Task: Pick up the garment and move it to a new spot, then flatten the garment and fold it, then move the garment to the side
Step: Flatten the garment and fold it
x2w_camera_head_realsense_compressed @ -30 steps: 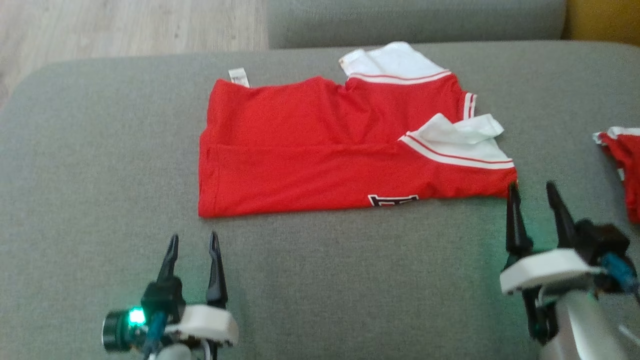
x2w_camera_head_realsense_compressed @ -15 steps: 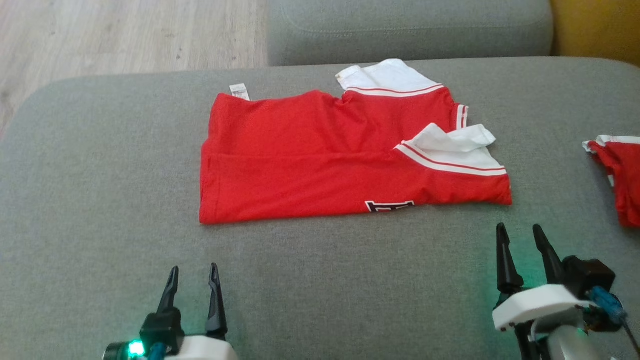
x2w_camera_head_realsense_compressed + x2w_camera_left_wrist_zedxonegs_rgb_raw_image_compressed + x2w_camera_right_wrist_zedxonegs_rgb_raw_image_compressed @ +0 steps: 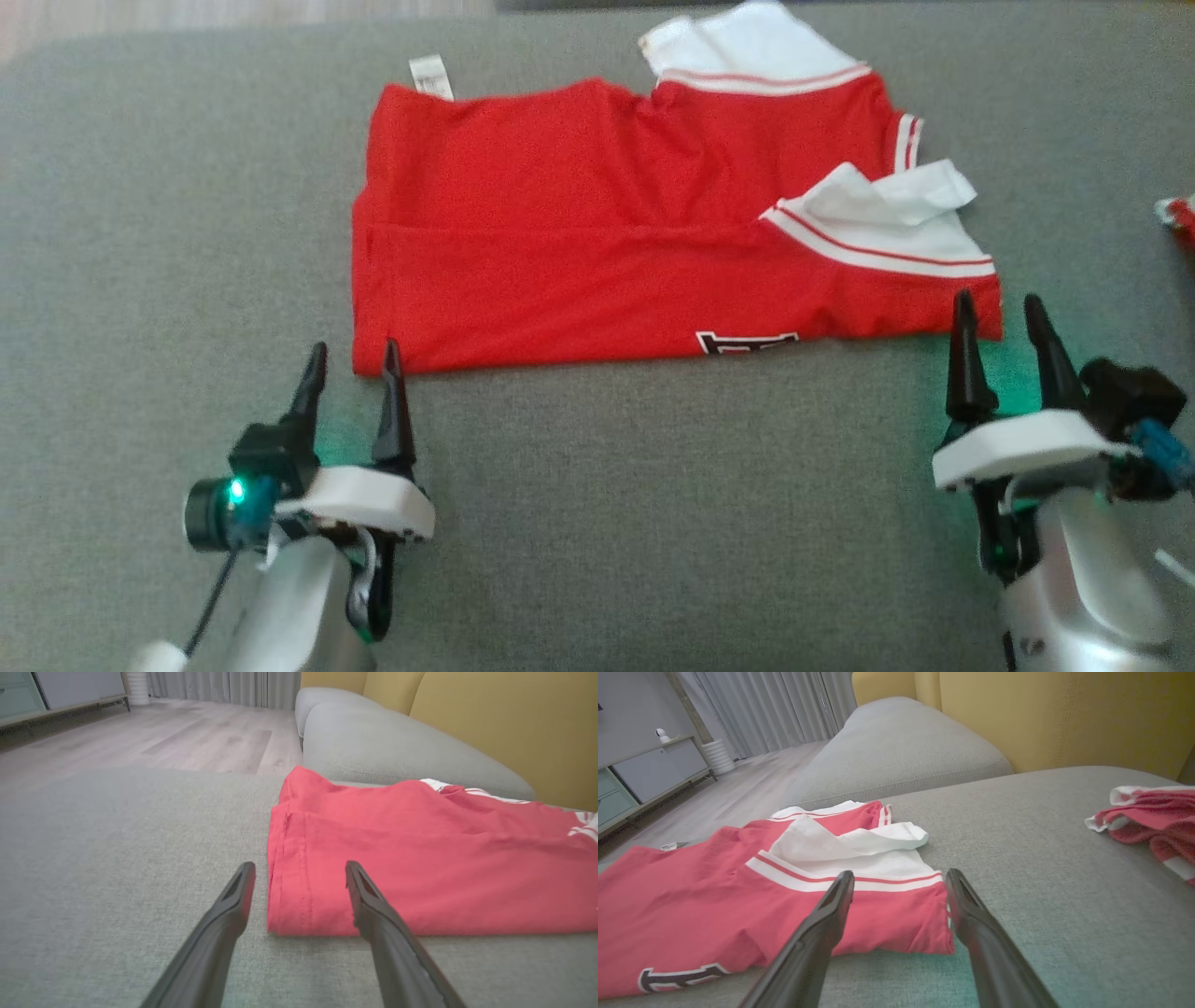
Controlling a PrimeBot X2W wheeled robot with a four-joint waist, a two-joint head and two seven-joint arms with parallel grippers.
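Observation:
The garment (image 3: 597, 243), a red shirt with white sleeves and striped trim, lies folded lengthwise on the grey sofa cushion (image 3: 653, 523), with a white tag (image 3: 430, 77) at its far left hem. My left gripper (image 3: 352, 353) stands open at the garment's near left corner (image 3: 289, 914), one finger on each side of it. At the near right corner (image 3: 924, 933) my right gripper (image 3: 997, 303) is open too, its fingers astride the corner. Neither holds anything.
A second red and white piece of clothing (image 3: 1153, 826) lies on the cushion to the right. Behind the cushion sits another grey cushion (image 3: 896, 746) with a yellow backrest (image 3: 1064, 718). Wooden floor (image 3: 140, 742) lies beyond the cushion's left end.
The head view has tilted down and closer. Both grippers have come forward from the bare cushion to the garment's two near corners, still open.

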